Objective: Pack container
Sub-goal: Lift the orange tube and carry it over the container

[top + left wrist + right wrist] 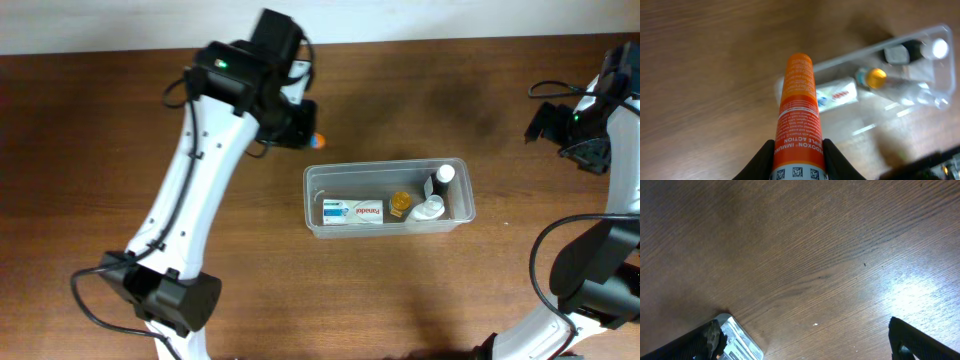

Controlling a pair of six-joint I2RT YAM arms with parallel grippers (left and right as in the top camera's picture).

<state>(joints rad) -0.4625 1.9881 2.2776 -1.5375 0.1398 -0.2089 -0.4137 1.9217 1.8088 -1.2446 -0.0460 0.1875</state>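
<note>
Container (pixel 385 166) at your four o'clock: left gripper (pixel 799 150) clamps the orange tube (pixel 799 95), right gripper (pixel 805 347) spread empty; lay it flat.

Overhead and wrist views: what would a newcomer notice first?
The orange tube clamped in the left gripper, held just off the container's far left corner. Next, the clear container in the middle, already holding a white box and a few small bottles. The right gripper hangs open over bare table at the right edge.
</note>
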